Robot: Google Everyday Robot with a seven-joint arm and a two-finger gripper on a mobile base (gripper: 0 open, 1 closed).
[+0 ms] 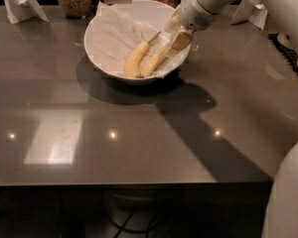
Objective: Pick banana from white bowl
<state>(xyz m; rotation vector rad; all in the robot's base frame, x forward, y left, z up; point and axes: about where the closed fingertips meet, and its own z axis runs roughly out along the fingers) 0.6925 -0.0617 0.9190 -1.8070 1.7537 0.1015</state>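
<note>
White arm [216, 1] slants down-left from the upper right corner. Its gripper [177, 42] hangs just right of top centre, tilted down-left.

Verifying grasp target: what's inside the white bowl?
The white bowl holds crinkled paper, a dark-stemmed banana, and the banana beside it. The claw covers that one's upper end, so its stem is hidden.

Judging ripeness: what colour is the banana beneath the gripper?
The banana is yellow in the camera view; the gripper is over its upper end.
</note>
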